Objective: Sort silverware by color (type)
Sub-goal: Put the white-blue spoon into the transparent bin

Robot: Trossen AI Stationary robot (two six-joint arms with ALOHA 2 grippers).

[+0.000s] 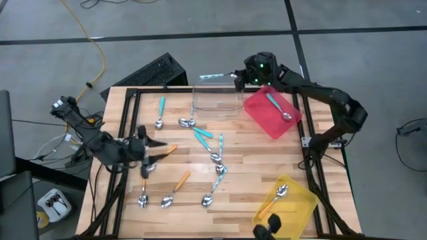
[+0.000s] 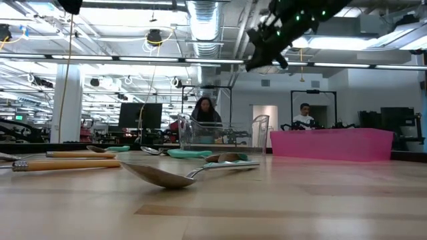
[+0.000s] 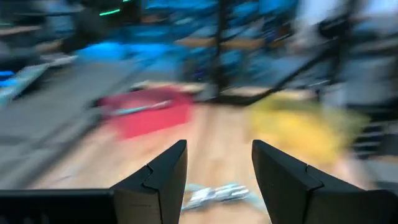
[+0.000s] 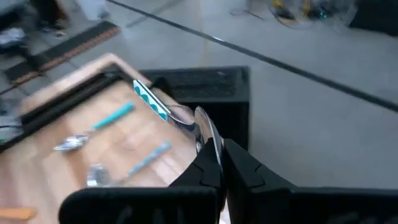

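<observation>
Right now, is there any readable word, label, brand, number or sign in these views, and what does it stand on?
None can be read.
Red tray, yellow tray, clear tray: no markings visible.
Spoons, such as the one in the right gripper: the handle shows only a teal-and-white pattern, no letters.
Left gripper: no label visible.
Room behind the table in the low view: any signs are too small to read.
</observation>
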